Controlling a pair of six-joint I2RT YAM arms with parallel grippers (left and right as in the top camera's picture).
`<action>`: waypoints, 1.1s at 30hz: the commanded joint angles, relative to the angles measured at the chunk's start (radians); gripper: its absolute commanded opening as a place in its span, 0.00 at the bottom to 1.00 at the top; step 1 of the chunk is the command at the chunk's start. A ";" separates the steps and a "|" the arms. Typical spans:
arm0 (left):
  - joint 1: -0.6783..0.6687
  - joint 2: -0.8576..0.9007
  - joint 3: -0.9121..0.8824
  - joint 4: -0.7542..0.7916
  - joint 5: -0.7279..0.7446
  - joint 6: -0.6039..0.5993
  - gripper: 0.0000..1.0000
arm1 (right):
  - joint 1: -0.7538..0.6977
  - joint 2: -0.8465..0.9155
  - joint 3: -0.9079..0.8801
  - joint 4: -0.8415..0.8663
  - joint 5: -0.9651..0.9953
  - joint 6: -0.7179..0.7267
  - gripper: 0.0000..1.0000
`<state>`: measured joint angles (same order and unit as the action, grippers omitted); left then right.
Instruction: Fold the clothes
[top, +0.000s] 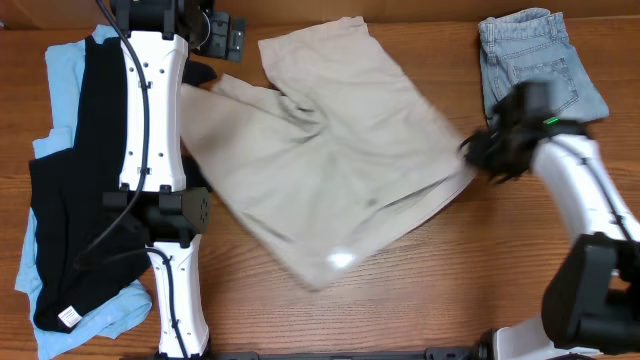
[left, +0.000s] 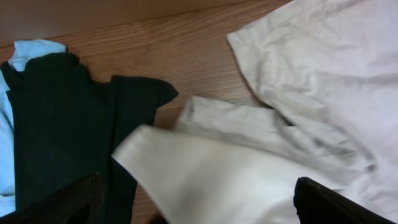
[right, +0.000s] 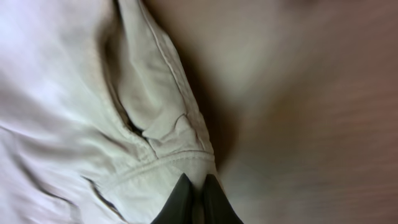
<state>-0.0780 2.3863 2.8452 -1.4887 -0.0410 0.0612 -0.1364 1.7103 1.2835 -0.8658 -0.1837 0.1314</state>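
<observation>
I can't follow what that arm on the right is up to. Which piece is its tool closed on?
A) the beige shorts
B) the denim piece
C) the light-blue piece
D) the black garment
A: the wrist view shows the right tool shut on a corner of the shorts.

The left arm (top: 150, 110) stretches from the near edge of the counter straight to the far side, its wrist bent so the left tool (top: 222, 38) points right, dark fingers (left: 62, 202) spread wide with nothing between them. The right arm (top: 585, 185) rises from the near right corner and leans inward. The blurred right tool (top: 490, 150) has its fingers (right: 183, 199) pressed together on the hem of the beige shorts (right: 74, 93).
</observation>
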 joint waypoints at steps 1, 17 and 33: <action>0.001 -0.012 0.003 -0.004 0.009 0.021 1.00 | -0.071 -0.010 0.136 0.007 0.009 -0.155 0.04; -0.001 0.031 -0.319 -0.024 0.261 0.226 1.00 | -0.098 -0.068 0.282 -0.079 -0.196 -0.048 1.00; -0.111 0.031 -0.760 0.522 0.285 0.410 0.71 | -0.008 -0.093 0.281 -0.214 -0.196 -0.052 1.00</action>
<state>-0.1661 2.4073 2.1277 -0.9939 0.2302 0.4221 -0.1497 1.6428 1.5280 -1.0847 -0.3775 0.0750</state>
